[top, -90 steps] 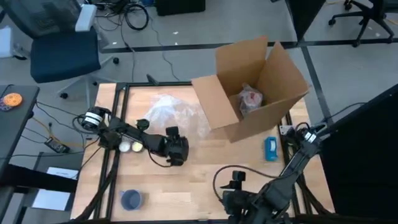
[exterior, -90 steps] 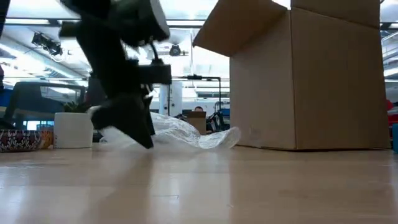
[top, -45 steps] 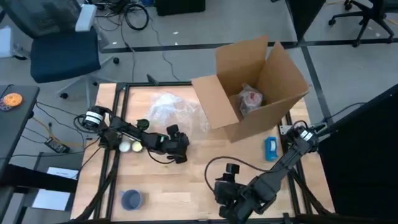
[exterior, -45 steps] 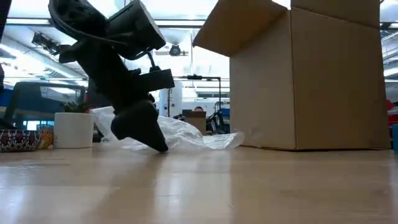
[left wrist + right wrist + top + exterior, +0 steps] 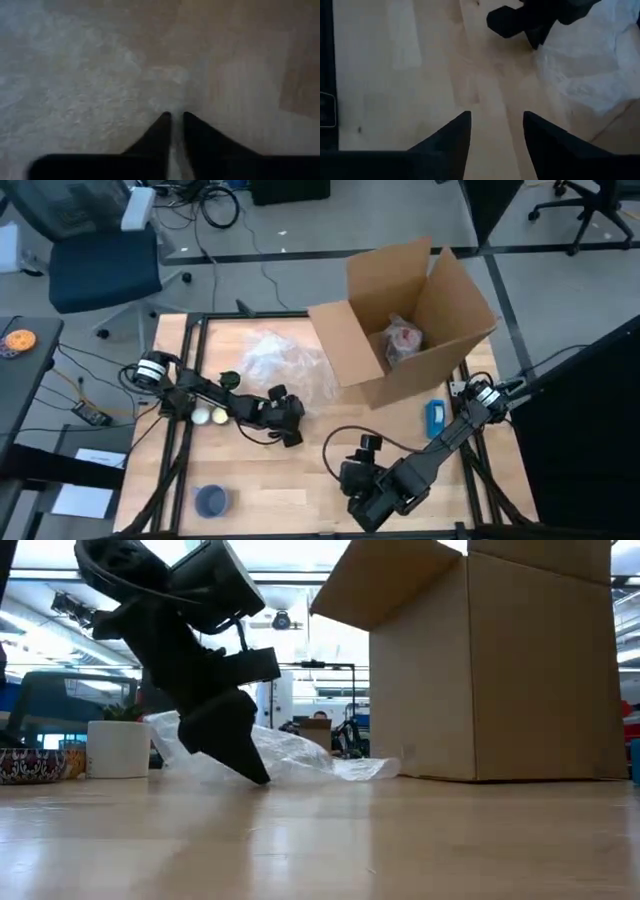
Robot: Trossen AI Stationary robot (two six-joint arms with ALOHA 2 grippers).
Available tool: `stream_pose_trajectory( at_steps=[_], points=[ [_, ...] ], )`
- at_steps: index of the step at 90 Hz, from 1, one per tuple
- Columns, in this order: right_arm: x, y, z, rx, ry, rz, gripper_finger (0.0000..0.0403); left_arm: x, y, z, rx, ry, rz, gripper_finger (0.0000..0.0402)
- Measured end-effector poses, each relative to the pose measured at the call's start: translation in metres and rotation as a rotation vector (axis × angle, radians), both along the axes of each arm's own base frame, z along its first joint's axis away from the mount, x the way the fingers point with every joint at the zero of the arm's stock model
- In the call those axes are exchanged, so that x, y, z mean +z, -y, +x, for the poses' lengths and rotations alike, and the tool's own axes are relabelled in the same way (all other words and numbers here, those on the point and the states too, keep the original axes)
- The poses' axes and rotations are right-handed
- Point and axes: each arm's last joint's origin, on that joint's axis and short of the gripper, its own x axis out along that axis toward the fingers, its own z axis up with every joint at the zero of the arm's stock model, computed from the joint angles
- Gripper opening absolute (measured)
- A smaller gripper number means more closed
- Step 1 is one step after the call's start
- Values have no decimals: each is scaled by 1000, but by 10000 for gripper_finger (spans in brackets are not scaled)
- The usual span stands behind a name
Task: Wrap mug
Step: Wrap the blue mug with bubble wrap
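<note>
Pinching the corner of the plastic wrap (image 5: 275, 362) with my left tool (image 5: 291, 432) — fingers nearly shut on it. My right tool (image 5: 492, 131) waits wide open. Next, I think, fetch the blue-grey mug (image 5: 118, 748) — it sits apart from the wrap on the worktop (image 5: 300, 470).

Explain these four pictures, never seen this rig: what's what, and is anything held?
Two robot arms work at a wooden table. One picture looks straight down, one looks level across the table, and two come from cameras on the wrists. The left gripper is shut on the edge of a clear plastic sheet at the table top; its wrist view shows the fingers nearly closed on the sheet. The right gripper hovers open and empty over bare wood. Also there: an open cardboard box, a white plant pot, a blue-grey mug and a blue packet.
</note>
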Motion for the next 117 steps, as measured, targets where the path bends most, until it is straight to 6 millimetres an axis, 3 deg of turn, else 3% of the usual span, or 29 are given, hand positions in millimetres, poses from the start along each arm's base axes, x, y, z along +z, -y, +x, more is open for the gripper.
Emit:
stream_pose_trajectory(
  at_steps=[15,27,48,70,85,101,117],
  points=[
    [-1,3,-3,-6,-30,-23,130,24,13,5,-37,4,-23,1],
    [-1,2,-4,1,-39,-26,117,69,34,20,-116,167,-33,0],
    [-1,2,-4,6,-40,-27,109,140,71,29,-219,314,28,0],
    [0,1,2,28,-17,4,108,215,84,38,-258,467,41,0],
    [-2,0,1,59,-102,118,86,267,87,24,-236,436,97,0],
    [-3,-6,-6,88,-148,131,14,312,100,-4,-178,457,169,0],
    [-5,-11,-22,34,-200,118,3,332,122,-13,-209,607,80,0]
  ],
)
